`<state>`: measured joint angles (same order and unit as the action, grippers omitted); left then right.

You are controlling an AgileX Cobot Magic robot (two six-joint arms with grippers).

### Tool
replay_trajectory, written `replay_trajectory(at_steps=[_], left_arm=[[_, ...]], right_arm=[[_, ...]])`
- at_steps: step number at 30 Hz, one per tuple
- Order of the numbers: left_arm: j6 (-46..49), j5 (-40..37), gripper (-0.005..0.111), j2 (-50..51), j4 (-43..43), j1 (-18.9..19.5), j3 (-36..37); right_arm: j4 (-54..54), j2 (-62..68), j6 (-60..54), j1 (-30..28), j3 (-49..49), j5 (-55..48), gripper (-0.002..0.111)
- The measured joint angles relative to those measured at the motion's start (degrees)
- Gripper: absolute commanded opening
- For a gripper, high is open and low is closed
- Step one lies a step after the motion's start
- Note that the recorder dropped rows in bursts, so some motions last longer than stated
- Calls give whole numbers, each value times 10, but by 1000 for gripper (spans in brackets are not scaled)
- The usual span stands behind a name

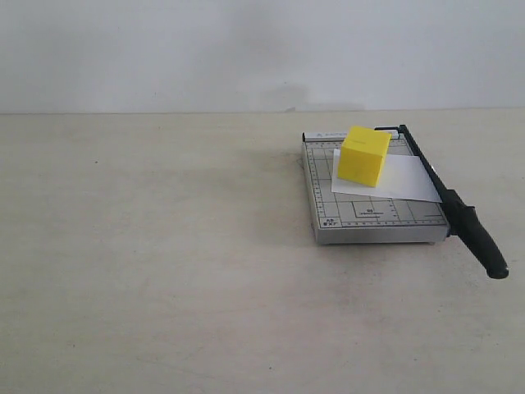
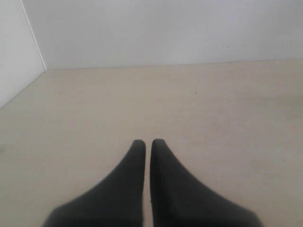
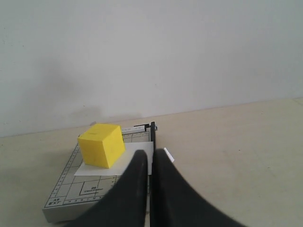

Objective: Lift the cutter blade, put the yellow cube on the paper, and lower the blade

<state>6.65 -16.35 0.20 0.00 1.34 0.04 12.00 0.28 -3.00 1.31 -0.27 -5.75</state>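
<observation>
The yellow cube (image 1: 363, 154) (image 3: 101, 144) rests on the white paper (image 1: 399, 180) (image 3: 132, 158), which lies on the grey gridded cutter board (image 1: 373, 220) (image 3: 75, 189). The cutter blade (image 1: 435, 185) (image 3: 152, 137) lies down along the board's right edge, its thick black handle (image 1: 482, 244) sticking past the near corner. A corner of the paper pokes out beyond the blade. My right gripper (image 3: 150, 153) is shut and empty, held level in front of the board. My left gripper (image 2: 148, 142) is shut and empty over bare table. Neither gripper shows in the exterior view.
The beige table (image 1: 164, 271) stretches wide to the left and front of the board. A white wall (image 1: 246, 49) stands behind it, and a side wall (image 2: 14, 56) meets it in a corner in the left wrist view.
</observation>
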Motion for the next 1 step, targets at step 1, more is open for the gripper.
replay_trajectory(at_steps=[1], left_arm=[[0, 0, 4, 0, 0, 0, 0]], right_arm=[[0, 0, 0, 0, 0, 0, 4]])
